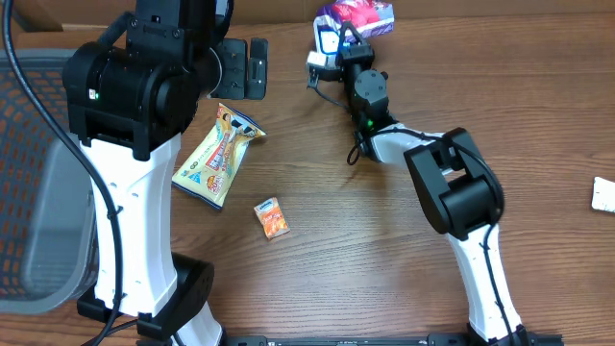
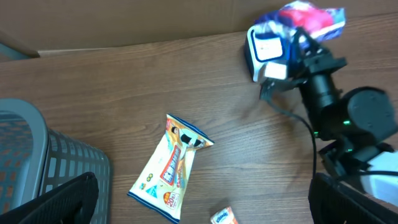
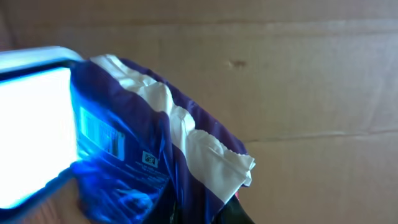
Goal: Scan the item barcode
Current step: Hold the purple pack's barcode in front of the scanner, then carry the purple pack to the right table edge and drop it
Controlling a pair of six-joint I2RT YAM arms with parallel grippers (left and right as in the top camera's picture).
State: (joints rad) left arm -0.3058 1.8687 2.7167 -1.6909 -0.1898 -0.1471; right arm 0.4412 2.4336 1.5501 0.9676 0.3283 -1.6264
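Note:
My right gripper (image 1: 348, 40) is shut on a purple and pink packet (image 1: 360, 16) at the table's far edge. It holds the packet beside a white scanner (image 1: 325, 43) that glows blue. In the right wrist view the purple packet (image 3: 143, 155) fills the lower left, its barcode (image 3: 99, 134) facing the lit scanner window (image 3: 31, 130); two dark fingertips show at the packet's bottom end. My left gripper (image 1: 245, 67) hangs open and holds nothing, up above the table to the left of the scanner. Its two fingers (image 2: 62, 199) show at the bottom corners of the left wrist view.
A yellow snack packet (image 1: 219, 156) and a small orange packet (image 1: 271, 217) lie on the wooden table. A grey mesh basket (image 1: 38, 192) stands at the left edge. A white object (image 1: 603, 194) sits at the right edge. A cardboard wall (image 3: 298, 74) runs behind the scanner.

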